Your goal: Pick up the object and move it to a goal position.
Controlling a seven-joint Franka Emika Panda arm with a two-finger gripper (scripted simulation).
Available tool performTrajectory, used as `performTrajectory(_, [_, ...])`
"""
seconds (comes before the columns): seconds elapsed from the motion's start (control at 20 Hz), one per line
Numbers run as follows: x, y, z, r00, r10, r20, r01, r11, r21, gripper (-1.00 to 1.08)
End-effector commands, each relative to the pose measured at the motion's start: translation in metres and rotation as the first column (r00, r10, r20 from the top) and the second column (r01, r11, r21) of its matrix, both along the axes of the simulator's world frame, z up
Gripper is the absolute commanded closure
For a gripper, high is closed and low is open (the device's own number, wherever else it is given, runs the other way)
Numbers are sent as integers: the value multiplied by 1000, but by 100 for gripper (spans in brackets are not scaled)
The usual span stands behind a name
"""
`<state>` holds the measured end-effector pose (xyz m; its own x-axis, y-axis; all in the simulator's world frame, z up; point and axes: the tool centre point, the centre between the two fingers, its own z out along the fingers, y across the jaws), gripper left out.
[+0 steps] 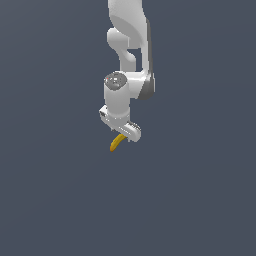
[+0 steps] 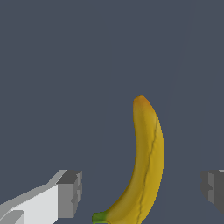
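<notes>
The white two-fingered claw (image 2: 141, 188) hangs released over a small curved yellow-orange banana (image 2: 142, 170), which lies between its spread grey pads (image 2: 70, 192), touching neither. The approach looks nearly done; the next move likely calls for a short descent, then clenching across the fruit's narrow body before lifting.

Flat, even light is filling both renders; everything is staying sharp, no glare, no blur, only soft shading under the gripper (image 1: 121, 134).
</notes>
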<state>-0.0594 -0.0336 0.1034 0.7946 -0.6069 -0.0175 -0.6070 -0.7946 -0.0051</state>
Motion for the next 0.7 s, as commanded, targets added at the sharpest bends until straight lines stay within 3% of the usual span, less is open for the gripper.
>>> performTrajectory(0.0, [-7,3,-7,998,-67,1,67,998,-3,-92])
performTrajectory(0.65, [-31,10,-31,954,-298,9,299,954,-13,-92])
